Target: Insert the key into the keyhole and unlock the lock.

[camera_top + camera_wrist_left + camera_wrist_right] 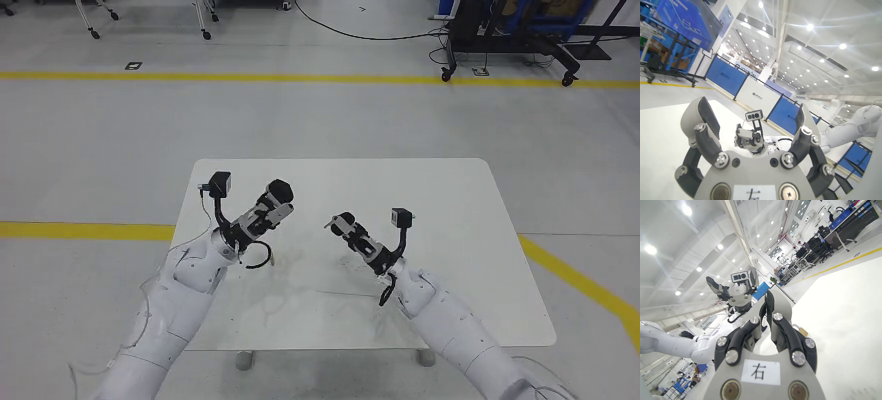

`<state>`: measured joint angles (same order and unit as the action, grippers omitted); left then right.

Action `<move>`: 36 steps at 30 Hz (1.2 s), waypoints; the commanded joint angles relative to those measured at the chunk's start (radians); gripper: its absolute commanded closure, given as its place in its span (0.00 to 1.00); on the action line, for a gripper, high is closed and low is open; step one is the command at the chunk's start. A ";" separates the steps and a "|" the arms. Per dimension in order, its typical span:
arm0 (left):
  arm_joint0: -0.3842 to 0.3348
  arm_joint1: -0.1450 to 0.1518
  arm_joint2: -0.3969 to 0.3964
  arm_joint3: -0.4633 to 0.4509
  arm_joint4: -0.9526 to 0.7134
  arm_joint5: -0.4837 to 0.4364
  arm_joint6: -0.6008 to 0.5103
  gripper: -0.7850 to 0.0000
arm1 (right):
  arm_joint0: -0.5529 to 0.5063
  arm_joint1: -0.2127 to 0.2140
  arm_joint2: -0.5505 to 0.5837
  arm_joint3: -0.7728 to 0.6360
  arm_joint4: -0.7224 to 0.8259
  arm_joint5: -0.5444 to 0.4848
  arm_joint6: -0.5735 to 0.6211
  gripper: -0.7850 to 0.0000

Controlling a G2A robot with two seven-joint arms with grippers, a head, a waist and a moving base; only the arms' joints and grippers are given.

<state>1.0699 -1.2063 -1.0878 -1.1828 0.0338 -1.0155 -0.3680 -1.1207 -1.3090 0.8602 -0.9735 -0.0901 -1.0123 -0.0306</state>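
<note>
A brass padlock [803, 331] with a silver shackle lies on the white table [450, 200], left of its middle, partly hidden by my right gripper's fingers [770, 306] in the right wrist view. My right gripper [335, 221] hovers over the table's middle, its pads pressed together; I cannot make out anything thin between them. My left gripper [753, 117] is raised to the left of centre [282, 190], open wide and empty. The two grippers face each other a short way apart: the right gripper [737, 136] appears in the left wrist view and the left gripper [730, 275] in the right wrist view.
The table's right half and far side are bare white surface. Beyond its edges the grey floor carries yellow lines [300, 76]. Wheeled racks [510, 40] stand far behind the table.
</note>
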 commanded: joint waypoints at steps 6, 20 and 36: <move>-0.124 0.006 0.072 0.163 -0.111 0.032 -0.290 0.00 | 0.017 0.007 0.003 -0.060 0.180 0.000 0.194 1.00; -0.176 -0.008 0.177 0.210 -0.301 0.003 -0.440 0.41 | 0.039 -0.024 0.025 -0.023 0.059 0.000 0.163 1.00; -0.203 -0.012 0.197 0.242 -0.264 0.003 -0.426 0.86 | 0.029 -0.025 0.046 -0.009 -0.203 0.000 -0.067 1.00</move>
<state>0.8673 -1.2186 -0.8904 -0.9408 -0.2310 -1.0123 -0.7955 -1.0902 -1.3347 0.9065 -0.9827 -0.2805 -1.0123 -0.0841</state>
